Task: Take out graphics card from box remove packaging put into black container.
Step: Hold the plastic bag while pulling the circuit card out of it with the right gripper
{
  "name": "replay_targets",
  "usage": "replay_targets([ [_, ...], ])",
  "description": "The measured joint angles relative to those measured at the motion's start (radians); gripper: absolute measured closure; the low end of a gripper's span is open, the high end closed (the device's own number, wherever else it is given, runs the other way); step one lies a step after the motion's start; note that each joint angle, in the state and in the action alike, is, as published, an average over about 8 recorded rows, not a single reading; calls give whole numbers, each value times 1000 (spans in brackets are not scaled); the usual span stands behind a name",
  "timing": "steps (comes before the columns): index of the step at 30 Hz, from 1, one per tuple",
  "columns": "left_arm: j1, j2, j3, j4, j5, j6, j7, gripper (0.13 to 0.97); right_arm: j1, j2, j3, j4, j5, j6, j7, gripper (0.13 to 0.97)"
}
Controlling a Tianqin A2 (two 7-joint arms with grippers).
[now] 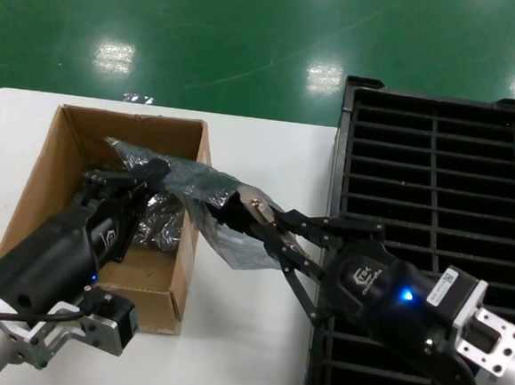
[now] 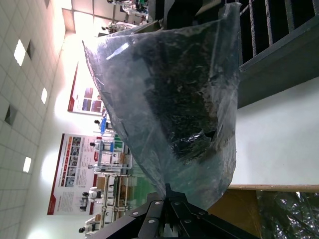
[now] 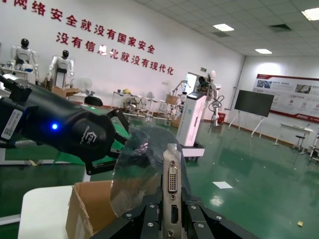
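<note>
Left pincer (image 1: 143, 176) clamps one end of the packaging (image 1: 195, 188) over the box (image 1: 39, 184); more crinkly bags (image 1: 159, 220) lie inside. Right pincer (image 1: 254, 212) is closed on the graphics card (image 3: 172, 179) bracket above the worktop between the box and the black container. Black container (image 1: 438, 171) sits on the worktop (image 1: 270, 149), visible slots bare.

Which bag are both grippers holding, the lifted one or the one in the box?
The lifted bag, stretched above the box rim between left gripper and right gripper. The other bag lies untouched inside.
</note>
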Motion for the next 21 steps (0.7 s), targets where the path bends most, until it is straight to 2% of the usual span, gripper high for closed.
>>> replay_targets([
  [13,0,0,0,0,0,0,0,959,-79,94,62,86,1,33,27,902],
  [21,0,0,0,0,0,0,0,959,-210,223,186,223,24,67,90,902],
])
